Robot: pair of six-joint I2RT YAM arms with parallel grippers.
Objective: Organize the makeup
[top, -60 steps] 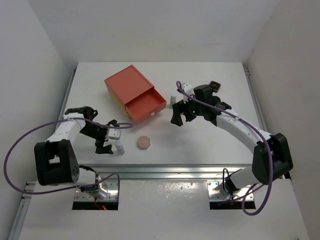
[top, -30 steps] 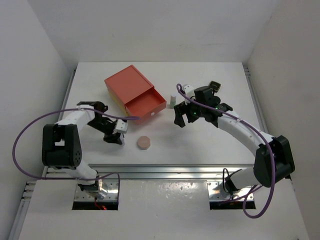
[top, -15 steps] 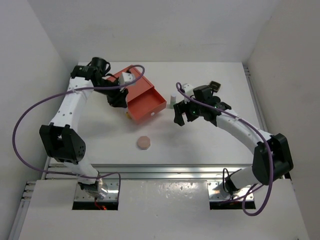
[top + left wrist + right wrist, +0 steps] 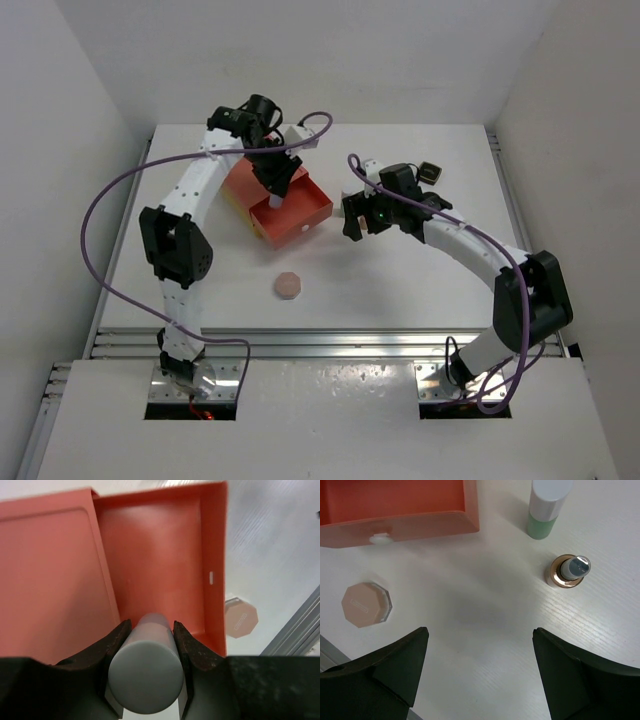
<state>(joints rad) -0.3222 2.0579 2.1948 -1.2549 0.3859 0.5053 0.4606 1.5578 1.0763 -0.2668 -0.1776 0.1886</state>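
Observation:
My left gripper (image 4: 150, 625) is shut on a small pale cylindrical bottle (image 4: 146, 672) whose flat grey end faces the camera. It hangs over the open drawer (image 4: 160, 555) of the orange box (image 4: 245, 172). From the top view the left gripper (image 4: 277, 186) sits above the drawer's back part. My right gripper (image 4: 480, 630) is open over bare table, with nothing between its fingers. Ahead of it stand a green-white bottle (image 4: 545, 510) and a small gold-rimmed bottle (image 4: 568, 571). A peach octagonal compact (image 4: 366, 605) lies on the table in front of the drawer (image 4: 289, 285).
A small black compact (image 4: 430, 170) lies behind the right arm, toward the back right of the table. The drawer's front panel with its white knob (image 4: 380, 538) faces the right gripper (image 4: 352, 222). An aluminium rail (image 4: 330, 340) runs along the table's near edge.
The left arm swung from the near left of the table up and over to the open drawer, carrying the bottle. The right gripper barely moved and stayed open.

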